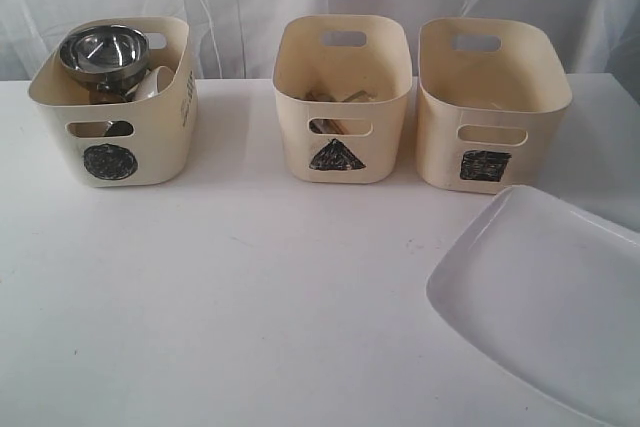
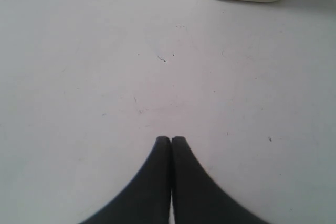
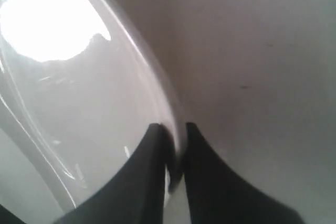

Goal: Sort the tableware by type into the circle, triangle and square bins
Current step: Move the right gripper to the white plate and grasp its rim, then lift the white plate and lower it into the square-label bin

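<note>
R hand [image 3: 174,127] pinches rim of white plate [image 1: 545,297], at right of surface [image 1: 250,297] near square bin [image 1: 490,107], presumably to lift it in; L hand [image 2: 171,140] closed, empty.

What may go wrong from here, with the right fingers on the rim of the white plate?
The right fingers pinch only the thin rim of the plate, so it may slip or swing when lifted.
The plate looks wider than the square bin opening, so it may catch on the wall or tip the bin.

the plate [image 1: 540,297] runs off the exterior view's corner.
</note>
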{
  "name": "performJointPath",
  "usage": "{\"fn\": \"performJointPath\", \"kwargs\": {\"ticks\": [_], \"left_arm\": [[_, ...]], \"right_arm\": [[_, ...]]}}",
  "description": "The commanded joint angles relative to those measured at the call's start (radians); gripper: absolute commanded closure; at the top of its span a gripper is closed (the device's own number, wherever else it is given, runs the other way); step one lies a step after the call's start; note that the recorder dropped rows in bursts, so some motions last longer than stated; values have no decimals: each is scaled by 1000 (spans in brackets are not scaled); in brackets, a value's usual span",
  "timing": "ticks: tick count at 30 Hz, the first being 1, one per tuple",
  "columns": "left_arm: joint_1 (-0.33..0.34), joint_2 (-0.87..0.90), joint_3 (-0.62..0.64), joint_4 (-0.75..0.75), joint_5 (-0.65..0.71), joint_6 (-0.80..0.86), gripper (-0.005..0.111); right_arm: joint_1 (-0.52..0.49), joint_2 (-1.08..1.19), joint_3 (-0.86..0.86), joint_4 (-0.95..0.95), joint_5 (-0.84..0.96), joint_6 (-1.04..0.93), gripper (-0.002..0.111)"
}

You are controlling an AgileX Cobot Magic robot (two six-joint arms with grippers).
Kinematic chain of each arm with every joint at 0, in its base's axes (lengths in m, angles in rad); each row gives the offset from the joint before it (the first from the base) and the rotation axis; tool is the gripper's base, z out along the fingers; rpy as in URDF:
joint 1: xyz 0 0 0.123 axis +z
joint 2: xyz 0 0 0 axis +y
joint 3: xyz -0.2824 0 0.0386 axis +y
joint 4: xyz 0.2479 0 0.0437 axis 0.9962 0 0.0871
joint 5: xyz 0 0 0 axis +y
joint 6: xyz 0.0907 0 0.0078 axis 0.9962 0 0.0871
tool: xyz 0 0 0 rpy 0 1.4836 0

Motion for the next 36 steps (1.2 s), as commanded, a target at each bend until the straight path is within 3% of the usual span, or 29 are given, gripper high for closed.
{"fn": "performJointPath", "kwargs": {"ticks": [1,10,19,28,36], "left_arm": [[-2,-4,10,-4,16,3,107],[-2,-4,10,-4,16,3,107],[-2,-4,10,-4,16,3,107],[-2,-4,10,-4,16,3,107],[-2,-4,10,-4,16,3,107]], "right_arm": [[40,-67,6,22,14,-48,108],[103,-200,17,233,14,-100,108],[189,-333,28,165,14,-81,108],[193,-494,20,332,14,-64,108],[193,-541,-125,393,14,69,108]]}}
